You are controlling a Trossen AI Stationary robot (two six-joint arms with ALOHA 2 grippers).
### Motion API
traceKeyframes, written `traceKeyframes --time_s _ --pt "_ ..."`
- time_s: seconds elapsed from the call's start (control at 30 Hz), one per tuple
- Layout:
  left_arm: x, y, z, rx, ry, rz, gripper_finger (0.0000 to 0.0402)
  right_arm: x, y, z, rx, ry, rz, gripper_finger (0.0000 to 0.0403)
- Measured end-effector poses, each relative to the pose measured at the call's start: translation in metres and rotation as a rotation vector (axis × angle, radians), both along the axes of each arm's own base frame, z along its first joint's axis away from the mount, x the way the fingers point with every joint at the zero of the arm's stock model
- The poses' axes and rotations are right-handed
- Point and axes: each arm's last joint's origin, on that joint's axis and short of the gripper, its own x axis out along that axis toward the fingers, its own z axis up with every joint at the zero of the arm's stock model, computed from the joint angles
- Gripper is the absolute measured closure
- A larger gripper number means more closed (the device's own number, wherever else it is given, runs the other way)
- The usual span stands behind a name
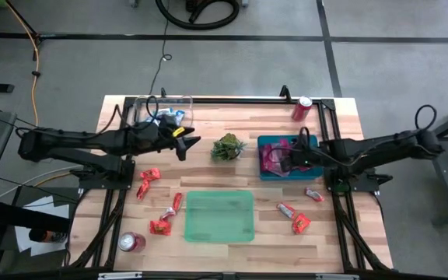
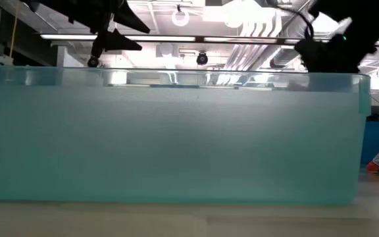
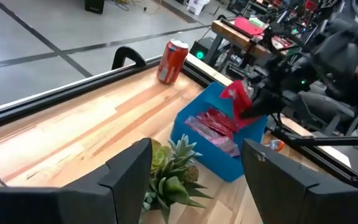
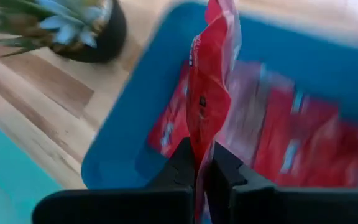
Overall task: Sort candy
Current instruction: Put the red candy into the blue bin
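Pink and red candy (image 1: 272,158) lies in a blue tray (image 1: 264,173) right of a small plant (image 1: 228,148). My right gripper (image 1: 290,158) hovers over that tray, shut on a red candy (image 4: 209,81). Blue-and-white candy fills a clear tub (image 1: 167,111) at the far left. My left gripper (image 1: 191,146) stands open and holds nothing just left of the plant, above the table. Loose red candies lie on the wood at the left (image 1: 148,180), (image 1: 160,227) and at the right (image 1: 300,224). A green tray (image 1: 219,216) sits near the front. My right gripper pinches one end of the red candy's wrapper (image 4: 199,146) between its two fingertips. The fingers slant down from the table's right. The wrapper juts out past the fingertips, edge-on to the wrist camera, lifted clear above the candy in the blue tray (image 3: 237,99).
A red soda can (image 1: 302,107) stands at the far right behind the blue tray, another (image 1: 132,243) at the near left corner. A black frame rail (image 1: 232,99) runs along the far edge. In the low view the green tray's wall (image 2: 176,131) blocks most of the table.
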Motion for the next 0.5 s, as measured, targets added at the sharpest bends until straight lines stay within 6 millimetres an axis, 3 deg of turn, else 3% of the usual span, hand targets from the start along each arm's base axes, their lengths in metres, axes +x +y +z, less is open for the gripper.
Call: traceKeyframes --time_s 0.13,0.3,0.5 --pt "0.003 0.000 -0.003 -0.002 0.019 0.000 0.0169 -0.006 -0.003 -0.025 0.146 -0.098 -0.117 0.0402" --pt "0.005 0.000 -0.006 -0.018 0.027 0.005 0.0169 -0.006 -0.009 -0.039 0.178 -0.151 -0.189 0.0385" --pt "0.006 0.000 -0.007 -0.029 0.028 0.000 0.0169 -0.006 -0.016 -0.040 0.178 -0.142 -0.187 0.0310"
